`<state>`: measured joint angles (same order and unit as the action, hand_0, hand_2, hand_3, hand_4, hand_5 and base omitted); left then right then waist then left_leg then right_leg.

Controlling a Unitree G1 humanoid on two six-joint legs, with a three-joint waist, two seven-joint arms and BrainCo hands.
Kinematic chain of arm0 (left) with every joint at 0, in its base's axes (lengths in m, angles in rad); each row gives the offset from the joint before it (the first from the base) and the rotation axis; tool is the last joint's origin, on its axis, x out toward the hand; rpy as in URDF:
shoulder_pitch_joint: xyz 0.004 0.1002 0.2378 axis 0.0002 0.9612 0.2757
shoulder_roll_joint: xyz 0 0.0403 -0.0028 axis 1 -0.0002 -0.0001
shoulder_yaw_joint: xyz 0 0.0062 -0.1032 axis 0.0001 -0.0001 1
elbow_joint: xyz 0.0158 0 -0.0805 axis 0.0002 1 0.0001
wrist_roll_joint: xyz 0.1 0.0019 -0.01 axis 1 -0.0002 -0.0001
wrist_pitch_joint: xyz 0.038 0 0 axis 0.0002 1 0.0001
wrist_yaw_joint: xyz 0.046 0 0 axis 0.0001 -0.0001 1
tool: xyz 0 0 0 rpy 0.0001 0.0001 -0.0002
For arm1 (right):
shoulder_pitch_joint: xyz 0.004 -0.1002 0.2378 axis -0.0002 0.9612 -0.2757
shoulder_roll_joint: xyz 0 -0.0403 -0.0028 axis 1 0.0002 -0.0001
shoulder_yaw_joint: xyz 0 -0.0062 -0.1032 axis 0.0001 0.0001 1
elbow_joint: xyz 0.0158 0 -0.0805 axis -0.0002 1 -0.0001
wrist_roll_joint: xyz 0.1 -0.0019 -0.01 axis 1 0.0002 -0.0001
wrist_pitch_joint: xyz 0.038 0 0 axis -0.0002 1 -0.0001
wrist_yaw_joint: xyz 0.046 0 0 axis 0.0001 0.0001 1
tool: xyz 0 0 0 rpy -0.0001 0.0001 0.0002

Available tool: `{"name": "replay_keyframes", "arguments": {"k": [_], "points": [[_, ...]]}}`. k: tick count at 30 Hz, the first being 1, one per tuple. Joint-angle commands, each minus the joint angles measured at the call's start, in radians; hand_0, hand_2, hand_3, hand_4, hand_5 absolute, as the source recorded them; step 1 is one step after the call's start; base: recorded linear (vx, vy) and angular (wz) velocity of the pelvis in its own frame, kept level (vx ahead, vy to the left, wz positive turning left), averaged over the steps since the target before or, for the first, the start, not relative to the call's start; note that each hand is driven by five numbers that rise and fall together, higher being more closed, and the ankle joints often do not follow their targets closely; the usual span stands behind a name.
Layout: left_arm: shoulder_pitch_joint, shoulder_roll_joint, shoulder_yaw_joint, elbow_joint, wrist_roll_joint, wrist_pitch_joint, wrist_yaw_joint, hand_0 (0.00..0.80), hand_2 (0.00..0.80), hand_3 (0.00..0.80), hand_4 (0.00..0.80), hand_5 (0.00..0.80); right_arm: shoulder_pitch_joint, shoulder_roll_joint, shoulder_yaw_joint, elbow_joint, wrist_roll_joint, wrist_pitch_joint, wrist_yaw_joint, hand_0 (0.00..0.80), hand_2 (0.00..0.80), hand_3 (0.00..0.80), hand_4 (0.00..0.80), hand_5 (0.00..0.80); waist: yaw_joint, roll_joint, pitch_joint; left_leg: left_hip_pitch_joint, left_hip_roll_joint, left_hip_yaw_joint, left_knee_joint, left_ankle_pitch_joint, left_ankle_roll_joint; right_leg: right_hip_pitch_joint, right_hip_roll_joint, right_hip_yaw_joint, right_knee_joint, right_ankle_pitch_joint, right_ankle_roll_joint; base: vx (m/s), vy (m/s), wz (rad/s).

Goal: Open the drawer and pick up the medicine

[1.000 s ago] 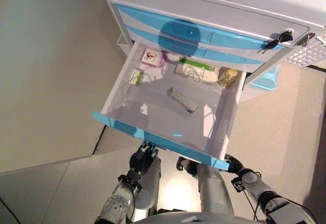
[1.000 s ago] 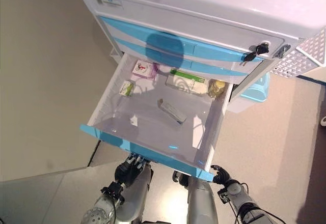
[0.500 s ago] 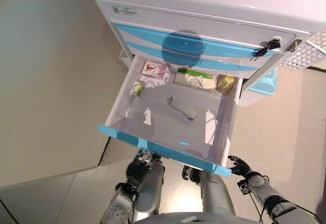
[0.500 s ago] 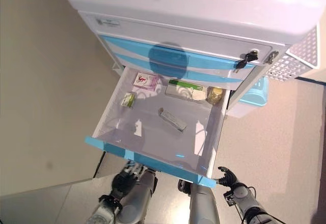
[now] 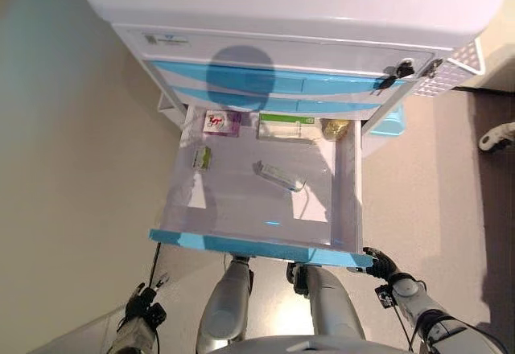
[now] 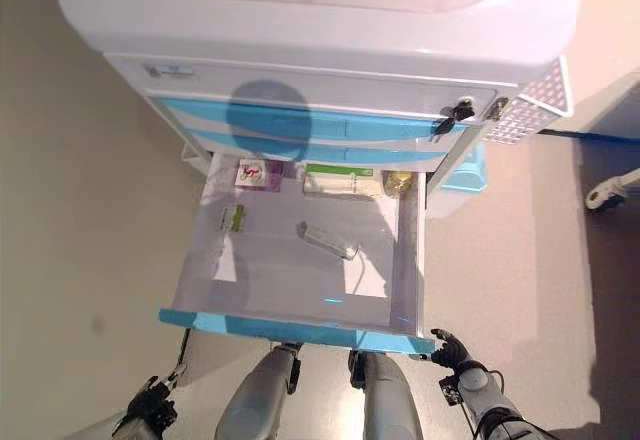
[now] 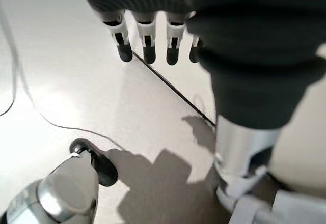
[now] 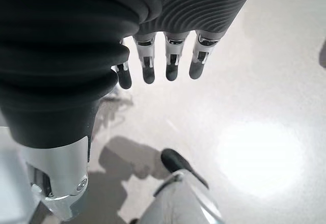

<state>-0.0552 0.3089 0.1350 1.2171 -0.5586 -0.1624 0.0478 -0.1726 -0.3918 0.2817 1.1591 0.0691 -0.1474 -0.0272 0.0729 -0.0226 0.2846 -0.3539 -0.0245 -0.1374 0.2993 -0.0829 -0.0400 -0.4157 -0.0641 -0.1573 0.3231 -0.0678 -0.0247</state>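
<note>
The white cabinet's lowest drawer (image 5: 257, 245) stands pulled out, its blue front towards me. Inside lie a pink box (image 5: 221, 121), a green-and-white box (image 5: 287, 127), a yellow bottle (image 5: 335, 129), a small green pack (image 5: 201, 158) and a small white box (image 5: 280, 176). My left hand (image 5: 143, 312) hangs low at the left, well clear of the drawer; its fingers (image 7: 146, 35) are straight over the floor and hold nothing. My right hand (image 5: 385, 267) sits just past the drawer's front right corner, its fingers (image 8: 170, 56) straight and empty.
Above the open drawer are two shut blue drawers and a key (image 5: 400, 70) in a lock. A perforated side shelf (image 5: 455, 76) and a light blue bin (image 5: 392, 119) hang on the cabinet's right. A castor (image 5: 497, 136) shows at far right. A beige wall runs along the left.
The camera has drawn back, showing more of the cabinet. My left hand has left the drawer's front and dropped out to the lower left. The right hand stays by the front right corner.
</note>
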Motion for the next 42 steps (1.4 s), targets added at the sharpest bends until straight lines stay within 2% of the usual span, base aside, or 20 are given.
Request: {"name": "replay_keyframes", "arguments": {"k": [1, 4, 5, 13, 15, 17, 18, 22, 25, 26, 29, 31, 32, 33, 38, 42], "points": [[0.025, 0.027, -0.008, 0.026, 0.075, -0.006, 0.030, 0.000, 0.000, 0.000, 0.000, 0.000, 0.019, -0.023, -0.023, 0.009, 0.029, 0.001, -0.022, 0.000, 0.000, 0.000, 0.000, 0.000, -0.012, -0.008, -0.022, -0.030, -0.050, 0.023, -0.080, 0.119, 0.069, 0.083, -0.016, 0.005, -0.032, 0.043, 0.039, 0.042, 0.061, -0.34], [0.023, 0.023, -0.025, 0.044, 0.132, 0.005, 0.029, 0.000, 0.000, 0.000, 0.000, 0.000, 0.026, -0.018, -0.054, 0.027, 0.046, 0.005, -0.027, 0.000, 0.000, 0.000, 0.000, 0.000, -0.024, -0.006, -0.038, 0.021, -0.046, 0.045, -0.130, 0.128, 0.067, 0.127, -0.015, 0.024, -0.089, 0.069, 0.054, 0.090, 0.112, -0.33], [0.025, 0.022, -0.037, 0.065, 0.176, 0.013, 0.027, 0.000, 0.000, 0.000, 0.000, 0.000, 0.035, -0.016, -0.084, 0.033, 0.061, 0.005, -0.039, 0.000, 0.000, 0.000, 0.000, 0.000, -0.033, -0.005, -0.048, 0.061, -0.044, 0.066, -0.162, 0.130, 0.067, 0.158, -0.013, 0.037, -0.125, 0.081, 0.066, 0.074, 0.081, -0.23], [0.042, 0.009, -0.091, 0.106, 0.343, 0.034, 0.019, 0.000, 0.000, 0.000, 0.000, 0.000, 0.082, -0.023, -0.200, -0.029, 0.121, -0.012, -0.075, 0.000, 0.000, 0.000, 0.000, 0.000, -0.060, 0.005, -0.105, 0.182, -0.049, 0.113, -0.269, 0.138, 0.074, 0.242, -0.019, 0.077, -0.214, 0.119, 0.100, 0.074, 0.090, -0.25], [0.049, 0.001, -0.098, 0.108, 0.369, 0.035, 0.018, 0.000, 0.000, 0.000, 0.000, 0.000, 0.096, -0.034, -0.220, -0.086, 0.117, -0.015, -0.089, 0.000, 0.000, 0.000, 0.000, 0.000, -0.063, 0.005, -0.119, 0.211, -0.049, 0.132, -0.293, 0.136, 0.076, 0.256, -0.022, 0.091, -0.234, 0.131, 0.110, 0.042, 0.084, -0.29], [0.064, -0.014, -0.102, 0.100, 0.392, 0.034, 0.017, 0.000, 0.000, 0.000, 0.000, 0.000, 0.126, -0.066, -0.253, -0.253, 0.081, -0.020, -0.116, 0.000, 0.000, 0.000, 0.000, 0.000, -0.071, 0.005, -0.135, 0.242, -0.049, 0.162, -0.324, 0.135, 0.079, 0.265, -0.026, 0.118, -0.256, 0.151, 0.126, 0.017, 0.073, -0.46], [0.064, -0.014, -0.103, 0.099, 0.392, 0.035, 0.017, 0.000, 0.000, 0.000, 0.000, 0.000, 0.129, -0.066, -0.254, -0.255, 0.081, -0.018, -0.116, 0.000, 0.000, 0.000, 0.000, 0.000, -0.069, 0.005, -0.135, 0.244, -0.049, 0.163, -0.326, 0.135, 0.079, 0.267, -0.025, 0.119, -0.257, 0.151, 0.126, 0.002, 0.051, -0.44], [0.075, -0.039, -0.099, 0.103, 0.422, 0.038, 0.002, 0.000, 0.000, 0.000, 0.000, 0.000, 0.203, -0.127, -0.318, -0.585, 0.021, -0.032, -0.118, 0.000, 0.000, 0.000, 0.000, 0.000, -0.081, -0.001, -0.149, 0.281, -0.054, 0.190, -0.370, 0.143, 0.087, 0.267, -0.028, 0.153, -0.260, 0.165, 0.142, -0.003, 0.075, -0.26], [0.080, -0.041, -0.102, 0.110, 0.443, 0.039, -0.010, 0.000, 0.000, 0.000, 0.000, 0.000, 0.235, -0.155, -0.322, -0.726, 0.029, -0.042, -0.064, 0.000, 0.000, 0.000, 0.000, 0.000, -0.083, -0.009, -0.150, 0.284, -0.056, 0.194, -0.372, 0.143, 0.089, 0.265, -0.030, 0.157, -0.257, 0.164, 0.146, -0.007, 0.027, -0.18], [0.093, -0.038, -0.108, 0.107, 0.476, 0.038, -0.033, 0.000, 0.000, 0.000, 0.000, 0.000, 0.270, -0.220, -0.320, -0.867, 0.033, -0.048, 0.023, 0.000, 0.000, 0.000, 0.000, 0.000, -0.082, -0.018, -0.154, 0.285, -0.058, 0.195, -0.373, 0.142, 0.090, 0.265, -0.034, 0.158, -0.256, 0.165, 0.148, 0.002, 0.034, -0.18], [0.115, -0.029, -0.105, 0.106, 0.496, 0.040, -0.074, 0.000, 0.000, 0.000, 0.000, 0.000, 0.331, -0.338, -0.333, -1.036, 0.063, -0.044, 0.144, 0.000, 0.000, 0.000, 0.000, 0.000, -0.080, -0.030, -0.158, 0.287, -0.060, 0.192, -0.371, 0.140, 0.088, 0.267, -0.038, 0.152, -0.253, 0.161, 0.149, 0.008, 0.009, -0.07], [0.131, -0.023, -0.102, 0.105, 0.508, 0.040, -0.095, 0.000, 0.000, 0.000, 0.000, 0.000, 0.373, -0.404, -0.358, -1.132, 0.145, -0.044, 0.223, 0.000, 0.000, 0.000, 0.000, 0.000, -0.078, -0.036, -0.160, 0.288, -0.058, 0.190, -0.367, 0.137, 0.086, 0.269, -0.041, 0.147, -0.250, 0.157, 0.149, 0.000, 0.000, 0.00], [0.131, -0.023, -0.102, 0.105, 0.508, 0.040, -0.095, 0.000, 0.000, 0.000, 0.000, 0.000, 0.373, -0.404, -0.358, -1.132, 0.145, -0.044, 0.223, 0.000, 0.000, 0.000, 0.000, 0.000, -0.078, -0.035, -0.160, 0.288, -0.058, 0.190, -0.367, 0.137, 0.086, 0.269, -0.041, 0.147, -0.250, 0.157, 0.149, 0.033, 0.002, 0.08], [0.145, -0.014, -0.097, 0.106, 0.514, 0.040, -0.115, 0.000, 0.000, 0.000, 0.000, 0.000, 0.407, -0.473, -0.373, -1.214, 0.259, -0.033, 0.308, 0.000, 0.000, 0.000, 0.000, 0.000, -0.075, -0.042, -0.163, 0.288, -0.057, 0.187, -0.359, 0.133, 0.085, 0.272, -0.042, 0.144, -0.245, 0.152, 0.147, 0.044, -0.012, 0.07], [0.162, 0.005, -0.090, 0.113, 0.507, 0.040, -0.145, 0.000, 0.000, 0.000, 0.000, 0.000, 0.411, -0.626, -0.320, -1.309, 0.528, 0.008, 0.465, 0.000, 0.000, 0.000, 0.000, 0.000, -0.059, -0.059, -0.174, 0.294, -0.054, 0.170, -0.356, 0.133, 0.079, 0.289, -0.041, 0.122, -0.239, 0.134, 0.140, 0.049, -0.022, 0.17], [0.158, 0.015, -0.091, 0.117, 0.510, 0.046, -0.153, 0.000, 0.000, 0.000, 0.000, 0.000, 0.335, -0.711, -0.210, -1.329, 0.603, 0.034, 0.496, 0.000, 0.000, 0.000, 0.000, 0.000, -0.042, -0.069, -0.177, 0.298, -0.051, 0.156, -0.359, 0.135, 0.075, 0.295, -0.042, 0.106, -0.234, 0.125, 0.136, 0.032, -0.027, 0.19]]}}
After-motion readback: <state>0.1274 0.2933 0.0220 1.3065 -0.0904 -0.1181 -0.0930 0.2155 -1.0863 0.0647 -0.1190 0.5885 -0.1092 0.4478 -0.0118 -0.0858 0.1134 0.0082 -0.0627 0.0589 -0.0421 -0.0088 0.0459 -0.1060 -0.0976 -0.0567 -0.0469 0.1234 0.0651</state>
